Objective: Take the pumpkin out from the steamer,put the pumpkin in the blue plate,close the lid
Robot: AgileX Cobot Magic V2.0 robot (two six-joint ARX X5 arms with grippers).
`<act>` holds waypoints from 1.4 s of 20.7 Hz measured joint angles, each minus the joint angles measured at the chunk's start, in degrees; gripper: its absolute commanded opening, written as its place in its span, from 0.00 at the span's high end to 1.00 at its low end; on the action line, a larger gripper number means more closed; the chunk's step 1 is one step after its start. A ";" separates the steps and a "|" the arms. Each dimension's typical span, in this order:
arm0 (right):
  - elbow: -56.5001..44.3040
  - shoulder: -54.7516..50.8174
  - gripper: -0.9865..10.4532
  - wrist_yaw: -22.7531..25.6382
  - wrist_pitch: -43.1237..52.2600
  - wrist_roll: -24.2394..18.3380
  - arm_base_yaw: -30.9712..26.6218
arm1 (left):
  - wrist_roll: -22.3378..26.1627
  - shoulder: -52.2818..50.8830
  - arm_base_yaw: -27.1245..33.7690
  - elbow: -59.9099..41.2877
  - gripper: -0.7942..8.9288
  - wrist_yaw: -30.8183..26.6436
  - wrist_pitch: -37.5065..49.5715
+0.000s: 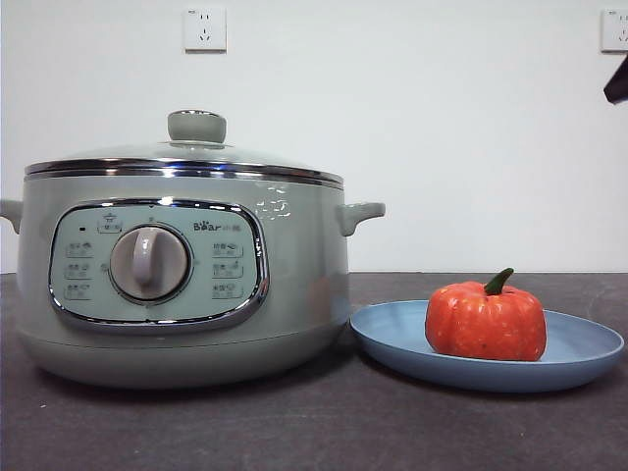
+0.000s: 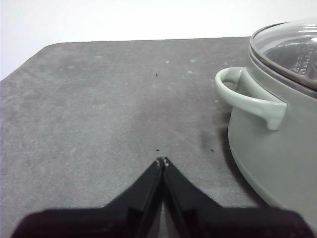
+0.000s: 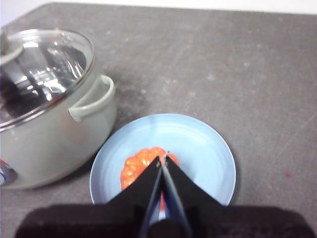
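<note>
The pumpkin (image 1: 486, 320) sits upright on the blue plate (image 1: 579, 353), to the right of the steamer (image 1: 186, 275). The lid (image 1: 196, 147) rests shut on the steamer. My right gripper (image 3: 164, 157) is shut and empty, held above the pumpkin (image 3: 136, 166) and the plate (image 3: 208, 153); it shows only as a black tip (image 1: 617, 83) at the top right of the front view. My left gripper (image 2: 162, 160) is shut and empty over bare table, beside the steamer's side handle (image 2: 250, 96).
The dark grey table (image 1: 314, 432) carries the steamer and plate close together, almost touching. A white wall with two sockets (image 1: 204, 28) stands behind. Bare table lies to the left of the steamer (image 2: 89, 124) and beyond the plate (image 3: 257, 74).
</note>
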 measured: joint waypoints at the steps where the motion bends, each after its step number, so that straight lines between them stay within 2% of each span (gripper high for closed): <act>1: 0.00 0.00 0.91 0.00 -0.26 0.00 0.00 | 0.00 0.00 0.00 0.00 0.92 0.00 0.00; 13: 0.00 0.00 0.91 0.00 -3.26 -0.04 0.00 | 0.00 0.00 0.00 0.00 0.92 0.00 0.02; 16: -0.09 -2.47 0.91 2.49 -2.82 -3.80 -0.76 | 0.00 0.00 0.00 0.00 0.92 0.00 0.00; 18: -1.55 -6.60 0.91 1.11 1.62 -9.64 -5.55 | 0.00 0.00 0.00 0.00 0.92 0.00 0.00; 20: -5.05 -10.97 0.91 -6.73 9.05 -12.85 -13.79 | 0.00 0.00 0.00 0.00 0.92 0.00 0.02; 22: -9.60 -14.71 0.91 -16.13 14.95 -13.68 -22.14 | 0.00 0.00 0.00 0.00 0.92 0.00 0.02; 24: -12.74 -18.03 0.91 -17.35 15.23 -13.79 -26.51 | 0.00 0.00 0.00 0.00 0.92 0.00 0.02; 29: -19.91 -24.35 0.91 -15.15 15.23 -13.35 -27.96 | 0.00 0.00 0.00 0.00 0.92 0.00 0.02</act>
